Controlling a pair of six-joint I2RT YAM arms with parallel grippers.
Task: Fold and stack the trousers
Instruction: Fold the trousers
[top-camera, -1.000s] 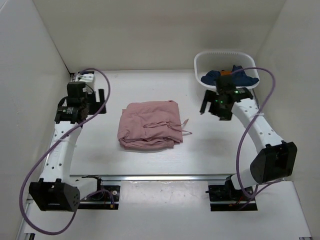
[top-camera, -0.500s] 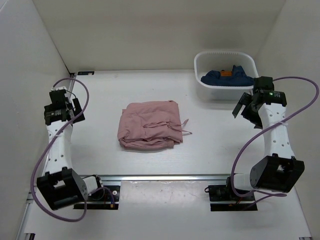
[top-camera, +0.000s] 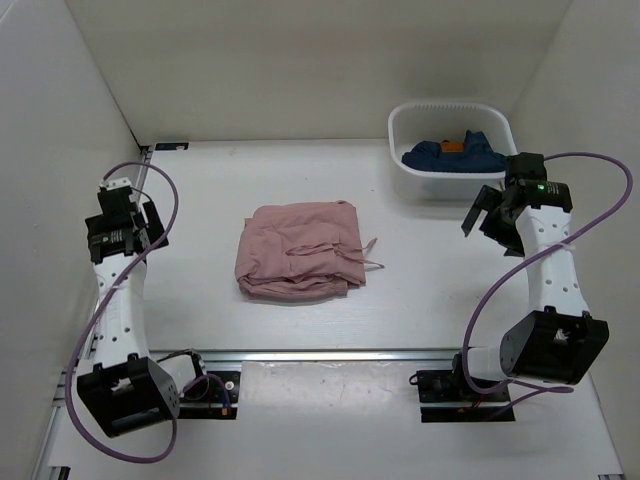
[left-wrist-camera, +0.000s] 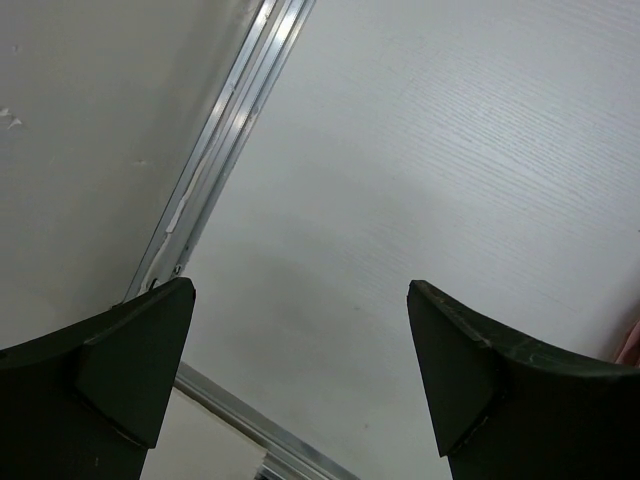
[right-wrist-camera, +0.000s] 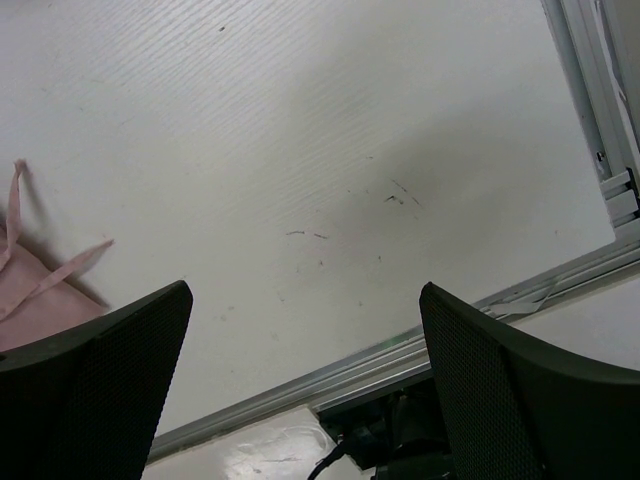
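Observation:
The dusty-pink trousers (top-camera: 297, 250) lie folded in a compact bundle at the table's middle, with thin drawstrings trailing off the right side. In the right wrist view their corner and drawstrings (right-wrist-camera: 35, 290) show at the left edge. My left gripper (top-camera: 150, 228) stands open near the left wall, well away from the trousers, with only bare table between its fingers (left-wrist-camera: 300, 330). My right gripper (top-camera: 482, 213) is open too, off to the right beside the basket, and holds nothing (right-wrist-camera: 305, 335).
A white basket (top-camera: 400, 135) at the back right holds a dark blue garment (top-camera: 452, 157) with an orange tag. White walls close in the table on the left, back and right. A metal rail (top-camera: 330, 355) runs along the near edge.
Both arms pulled back from the middle to the sides, the left toward the left wall, the right toward the right of the basket. The trousers have not moved.

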